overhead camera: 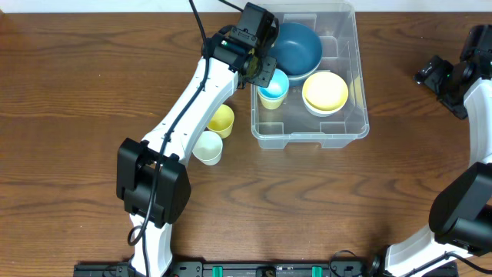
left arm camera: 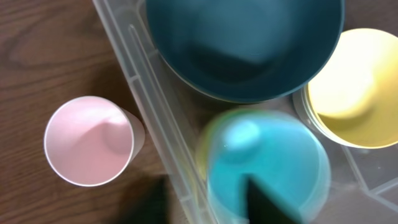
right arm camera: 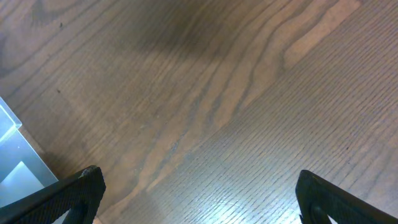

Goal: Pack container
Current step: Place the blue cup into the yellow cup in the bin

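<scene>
The clear container stands at the back centre of the table. It holds a dark blue bowl, a yellow bowl nested in a white one, and a light blue cup. My left gripper hovers over the container's left wall, just above the blue cup. In the left wrist view the blue cup is blurred between my spread fingers, and the jaws look open. My right gripper is open and empty over bare wood at the far right, its fingers wide apart.
A yellow cup and a white cup stand on the table left of the container. A pink cup stands just outside the container's left wall, hidden under my arm in the overhead view. A container corner shows in the right wrist view.
</scene>
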